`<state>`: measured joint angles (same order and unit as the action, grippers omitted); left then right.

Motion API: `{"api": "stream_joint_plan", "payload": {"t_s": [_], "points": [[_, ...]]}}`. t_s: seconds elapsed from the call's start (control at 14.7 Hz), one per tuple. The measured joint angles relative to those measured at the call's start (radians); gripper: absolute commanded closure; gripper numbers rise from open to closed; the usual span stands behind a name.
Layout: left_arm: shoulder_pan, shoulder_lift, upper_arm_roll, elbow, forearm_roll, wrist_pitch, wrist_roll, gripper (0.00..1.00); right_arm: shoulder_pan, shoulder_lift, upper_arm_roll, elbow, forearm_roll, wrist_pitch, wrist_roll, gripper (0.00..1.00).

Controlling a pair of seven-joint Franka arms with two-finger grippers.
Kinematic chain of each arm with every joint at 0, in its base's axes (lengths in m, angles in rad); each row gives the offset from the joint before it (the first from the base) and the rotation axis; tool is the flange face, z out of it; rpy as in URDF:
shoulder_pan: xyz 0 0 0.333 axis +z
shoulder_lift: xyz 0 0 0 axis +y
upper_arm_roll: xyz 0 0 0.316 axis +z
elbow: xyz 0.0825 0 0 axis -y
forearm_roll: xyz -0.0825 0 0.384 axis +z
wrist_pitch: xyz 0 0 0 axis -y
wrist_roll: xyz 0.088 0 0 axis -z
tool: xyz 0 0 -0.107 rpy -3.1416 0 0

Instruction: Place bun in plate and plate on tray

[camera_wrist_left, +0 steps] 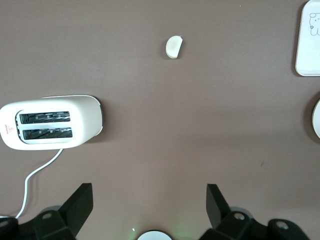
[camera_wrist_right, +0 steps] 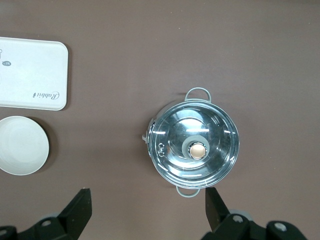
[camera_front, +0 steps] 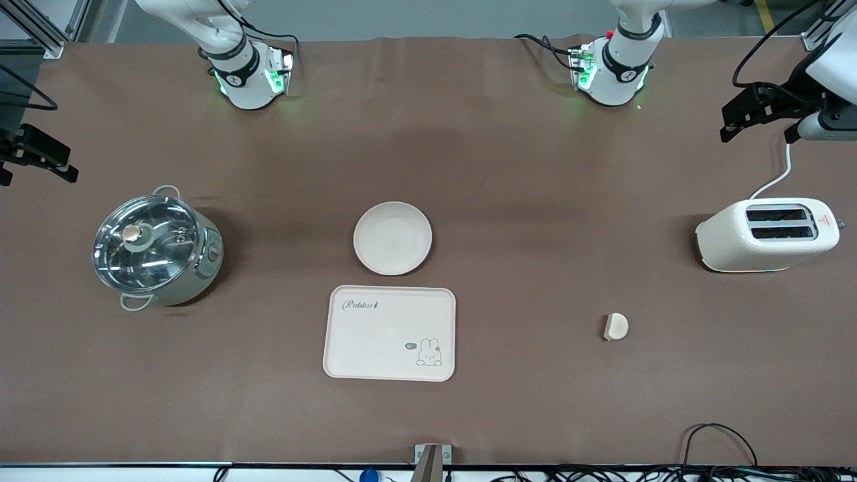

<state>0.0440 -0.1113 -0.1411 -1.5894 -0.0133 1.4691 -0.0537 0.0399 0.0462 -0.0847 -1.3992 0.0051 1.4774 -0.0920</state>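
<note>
The bun [camera_front: 616, 327] lies on the table [camera_front: 509, 201], well apart from the left end effector [camera_wrist_left: 150, 202], spread over the toaster's [camera_front: 766, 235] end. Right end effector [camera_wrist_right: 148, 207] spread over the pot [camera_front: 155, 248]. Plate [camera_front: 392, 237] just beside tray [camera_front: 390, 333].

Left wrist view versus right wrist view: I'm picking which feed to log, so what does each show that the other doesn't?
Only the left wrist view shows the bun, the toaster and the open left tool. Only the right wrist view shows the lidded pot and the open right tool. Both show part of the tray and the plate, neither holding anything.
</note>
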Motion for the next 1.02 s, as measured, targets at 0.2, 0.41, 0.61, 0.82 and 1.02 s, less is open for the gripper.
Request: {"api": "stream_joint_plan", "payload": {"t_s": [0.2, 0.41, 0.61, 0.82, 1.02], "points": [[0.000, 0.001, 0.000, 0.000, 0.000, 0.000, -0.002, 0.00, 0.002, 0.000, 0.000, 0.000, 0.000, 0.001, 0.000, 0.00], [0.001, 0.026, 0.002, 0.018, 0.001, 0.001, -0.002, 0.00, 0.002, 0.000, 0.000, 0.000, 0.000, 0.001, 0.000, 0.00], [0.005, 0.116, 0.002, 0.042, 0.007, 0.029, -0.003, 0.00, 0.003, 0.000, 0.000, 0.000, 0.000, 0.001, 0.000, 0.00], [0.006, 0.232, 0.003, 0.033, 0.033, 0.151, -0.013, 0.00, 0.004, 0.000, 0.000, 0.000, 0.000, 0.002, 0.000, 0.00], [0.005, 0.335, 0.003, -0.018, 0.038, 0.331, -0.032, 0.00, 0.004, 0.000, 0.000, 0.000, 0.000, 0.001, 0.000, 0.00]]}}
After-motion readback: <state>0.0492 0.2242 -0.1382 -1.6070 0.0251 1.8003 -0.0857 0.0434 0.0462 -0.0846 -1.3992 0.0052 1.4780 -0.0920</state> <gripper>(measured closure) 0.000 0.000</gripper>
